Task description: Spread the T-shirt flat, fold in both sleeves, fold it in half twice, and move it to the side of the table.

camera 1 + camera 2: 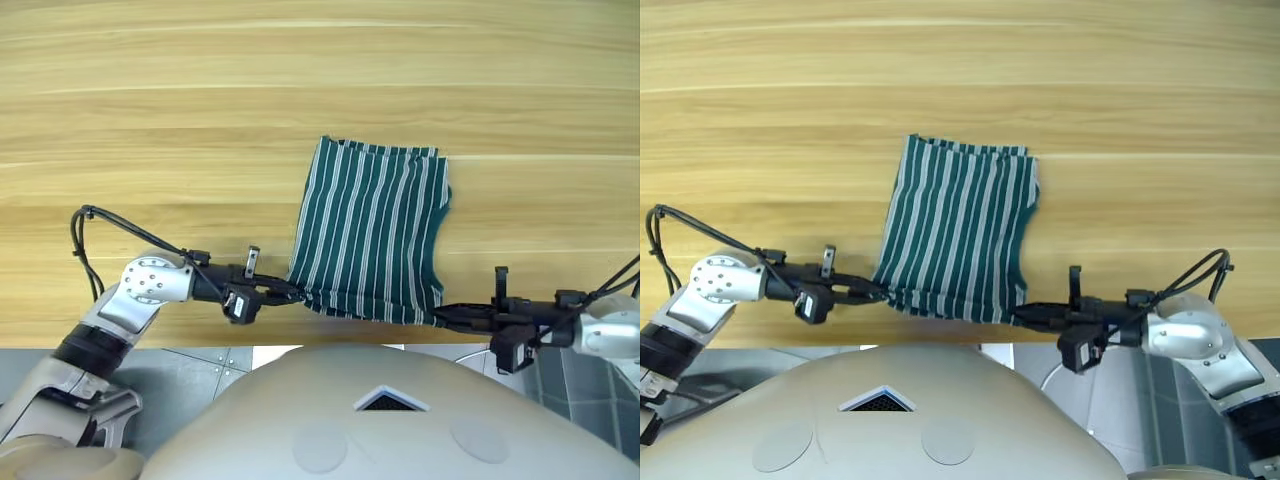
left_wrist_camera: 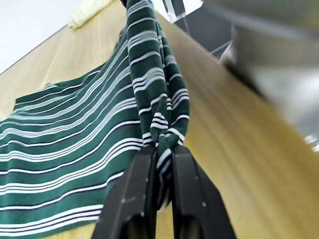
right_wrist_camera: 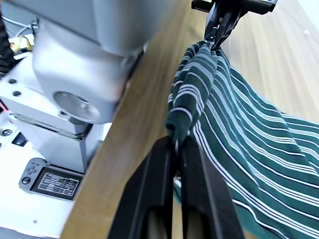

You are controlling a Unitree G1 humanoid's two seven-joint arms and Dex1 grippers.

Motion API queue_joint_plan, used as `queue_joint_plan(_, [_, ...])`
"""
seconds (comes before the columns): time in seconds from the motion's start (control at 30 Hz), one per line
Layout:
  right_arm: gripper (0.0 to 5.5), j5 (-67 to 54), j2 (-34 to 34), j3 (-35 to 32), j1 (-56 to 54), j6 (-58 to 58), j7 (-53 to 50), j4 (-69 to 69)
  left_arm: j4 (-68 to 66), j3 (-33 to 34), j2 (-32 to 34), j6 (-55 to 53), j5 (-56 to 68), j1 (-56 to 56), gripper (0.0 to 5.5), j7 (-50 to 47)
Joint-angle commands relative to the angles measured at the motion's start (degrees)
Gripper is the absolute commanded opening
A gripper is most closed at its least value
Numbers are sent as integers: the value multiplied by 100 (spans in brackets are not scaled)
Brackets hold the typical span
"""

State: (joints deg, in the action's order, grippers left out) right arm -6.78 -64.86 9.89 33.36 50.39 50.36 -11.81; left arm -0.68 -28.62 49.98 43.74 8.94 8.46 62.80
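T-shirt [image 1: 370,235] soft, light, limp — likely sags | grip near corners | left end effector [image 1: 293,293], right end effector [image 1: 441,318] both clenched on its near edge

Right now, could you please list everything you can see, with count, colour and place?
T-shirt: one, dark green with white stripes, folded on the table's near half, with its near corners raised.
Table: one, light wood, under the T-shirt.
Handheld controller: one, grey, on a white surface below the table's near edge.
Pale thing: one, pale yellow, by the table beyond the T-shirt, too blurred to identify.
Floor: grey tiles, below the table's near edge.
Left fingers: one pair, black, shut on the T-shirt's near left corner.
Right fingers: one pair, black, shut on its near right corner.
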Motion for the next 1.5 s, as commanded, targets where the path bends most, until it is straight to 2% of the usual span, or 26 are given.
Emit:
queue_joint_plan(0.03, [0,-393,-324,-273,473,388,59,-330,399,33,401,14,535,381,23,337])
queue_joint_plan(0.23, [0,-257,-122,-400,212,68,-2,-143,1006,129,638,-7,1901,794,23,974])
queue_joint_plan(0.5, [0,-162,38,-467,64,-33,-34,39,1222,570,419,-410,2473,825,23,1175])
queue_joint_plan(0.7, [0,-333,312,-554,-258,-223,-133,23,647,881,-268,-769,2025,299,23,898])
queue_joint_plan(1.0, [0,-401,893,-893,-1121,-1180,-498,134,-206,1288,-1095,-1088,1834,-383,23,692])
queue_joint_plan(1.1, [0,-97,1181,-833,-1505,-1555,-659,318,-628,1439,-1352,-1148,1709,-660,23,586])
queue_joint_plan(1.27, [0,941,1684,-549,-2256,-2048,-1004,801,-1937,1481,-1887,-1043,713,-1483,23,12])
queue_joint_plan(1.5, [0,2093,2417,-40,-3153,-2369,-1589,1683,-3410,1405,-2655,-516,-212,-2396,23,-634])
